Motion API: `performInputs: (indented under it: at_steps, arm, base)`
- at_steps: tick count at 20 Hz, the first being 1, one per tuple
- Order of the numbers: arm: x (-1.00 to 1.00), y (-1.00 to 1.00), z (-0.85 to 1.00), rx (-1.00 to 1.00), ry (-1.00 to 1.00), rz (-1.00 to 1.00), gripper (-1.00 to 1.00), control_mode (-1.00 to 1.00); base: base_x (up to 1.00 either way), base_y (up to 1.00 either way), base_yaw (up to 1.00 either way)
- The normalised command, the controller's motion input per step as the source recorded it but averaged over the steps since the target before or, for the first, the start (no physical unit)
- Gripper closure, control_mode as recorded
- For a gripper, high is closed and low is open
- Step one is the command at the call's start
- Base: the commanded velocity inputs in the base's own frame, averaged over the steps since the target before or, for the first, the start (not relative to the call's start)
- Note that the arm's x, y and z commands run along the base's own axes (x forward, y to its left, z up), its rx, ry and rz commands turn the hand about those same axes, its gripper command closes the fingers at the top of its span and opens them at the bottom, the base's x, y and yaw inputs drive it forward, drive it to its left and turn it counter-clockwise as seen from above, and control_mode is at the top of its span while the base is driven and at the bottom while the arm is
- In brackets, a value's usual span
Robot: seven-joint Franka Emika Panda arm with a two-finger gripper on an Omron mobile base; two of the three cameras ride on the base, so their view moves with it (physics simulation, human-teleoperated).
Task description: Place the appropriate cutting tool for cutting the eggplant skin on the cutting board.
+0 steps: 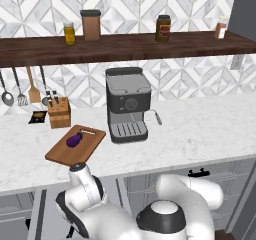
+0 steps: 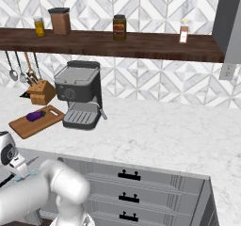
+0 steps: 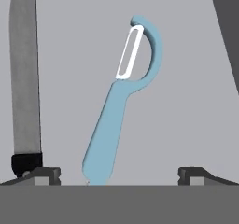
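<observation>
Peeler point(image 3: 112, 120) lies betw. spread, empty tips of hand point(image 3: 119, 172), knife point(image 3: 24, 78) beside; not yet gripped; eggplant point(image 1: 74, 140) already on cutting board point(image 1: 62, 154) on desk point(image 1: 200, 129); pick + place left.

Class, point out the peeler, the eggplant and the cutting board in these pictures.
peeler point(image 3: 110, 134), hand view, middle of its blue handle.
eggplant point(image 1: 74, 140), left base view, its purple body.
cutting board point(image 1: 65, 155), left base view, bare wood near its front end.

The eggplant point(image 1: 74, 140) lies on the cutting board point(image 1: 60, 155) (left of the coffee machine point(image 1: 127, 104)).
</observation>
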Motion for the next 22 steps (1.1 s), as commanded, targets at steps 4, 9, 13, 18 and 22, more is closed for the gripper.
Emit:
performInputs:
  at_steps: [4,9,13,18,22]
  arm:
    - [0.19,0.0,-0.15,0.0,0.0,-0.01,-1.0,-1.0]
    - [0.09,0.0,-0.14,0.0,0.0,0.0,-1.0,-1.0]
    - [0.09,0.01,-0.27,0.0,0.0,0.0,-1.0,-1.0]
    - [0.02,0.01,-0.21,0.0,0.0,0.0,-1.0,-1.0]
    - [0.01,0.0,-0.17,0.0,0.0,0.0,-1.0,-1.0]
  base:
    - [0.0,0.0,0.0]
    - [0.0,0.0,0.0]
    - [0.0,0.0,0.0]
    - [0.0,0.0,0.0]
    - [0.0,0.0,0.0]
